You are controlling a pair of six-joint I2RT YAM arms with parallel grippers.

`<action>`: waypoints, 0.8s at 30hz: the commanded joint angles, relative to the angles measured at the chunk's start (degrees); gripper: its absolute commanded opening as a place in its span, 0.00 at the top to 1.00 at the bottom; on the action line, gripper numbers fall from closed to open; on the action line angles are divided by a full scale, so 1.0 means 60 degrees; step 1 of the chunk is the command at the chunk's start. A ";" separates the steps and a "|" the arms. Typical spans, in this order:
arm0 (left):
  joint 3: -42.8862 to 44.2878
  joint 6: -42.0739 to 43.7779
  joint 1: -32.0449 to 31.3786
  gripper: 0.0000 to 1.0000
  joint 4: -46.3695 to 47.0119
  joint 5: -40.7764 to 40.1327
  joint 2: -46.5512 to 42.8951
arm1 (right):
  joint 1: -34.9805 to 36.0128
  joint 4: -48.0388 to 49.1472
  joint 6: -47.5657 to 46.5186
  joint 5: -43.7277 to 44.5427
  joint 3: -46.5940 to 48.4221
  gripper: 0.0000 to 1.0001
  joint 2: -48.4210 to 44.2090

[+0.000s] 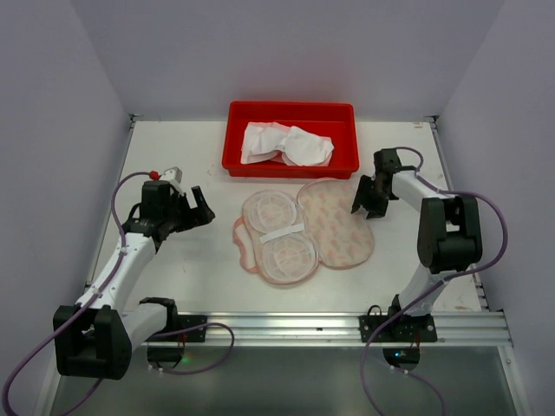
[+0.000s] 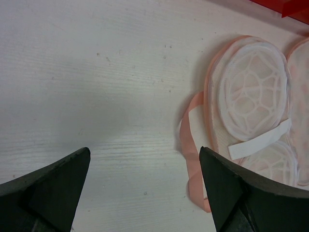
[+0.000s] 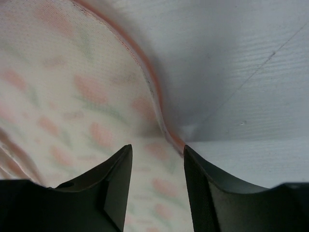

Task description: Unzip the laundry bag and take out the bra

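**Top view.** The left arm is folded low near the left edge of the worktop point(image 1: 208, 277), forearm angled forward. The left end effector point(image 1: 196, 213) sits at 9 o'clock of the laundry bag point(image 1: 305, 227) and apart from it. Its fingers point(image 2: 53, 191) are spread wide, with bare worktop between them.

The right arm has its upper link upright at the near right and its forearm reaching forward. The right end effector point(image 1: 368, 201) is at 2 o'clock of the bag, tips tilted down over the printed lobe. In the wrist view its fingers point(image 3: 112, 191) are parted by a narrow gap with nothing clamped, and the bag's pink rim curves just ahead of the gap. Whether the tips touch the fabric cannot be told.

The bag lies unzipped and spread flat at mid-worktop, mesh-lined half toward 9 o'clock and printed half toward 3 o'clock. A loose pink strip point(image 2: 186, 145) trails off its left side.

The bra point(image 1: 286, 144) lies crumpled in the red tray point(image 1: 290, 107), just beside the bag at 12 o'clock.

Open worktop flanks the bag at 9, 3 and 6 o'clock, up to the aluminium rail point(image 1: 286, 322).
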 commanded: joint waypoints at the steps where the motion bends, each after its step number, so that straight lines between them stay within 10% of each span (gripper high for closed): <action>1: -0.0004 0.0266 0.0108 0.02 0.0363 0.0121 -0.0076 | 0.0243 -0.0675 -0.0474 0.0111 0.0458 0.53 0.0223; 12: -0.0004 0.0281 0.0108 0.02 0.0348 0.0077 -0.0076 | 0.0434 -0.0748 -0.0606 -0.0417 0.0385 1.00 0.0340; 24: 0.0010 0.0281 0.0108 0.02 0.0348 0.0107 -0.0091 | 0.2892 0.0085 0.0989 -0.0254 -0.1606 1.00 -0.1329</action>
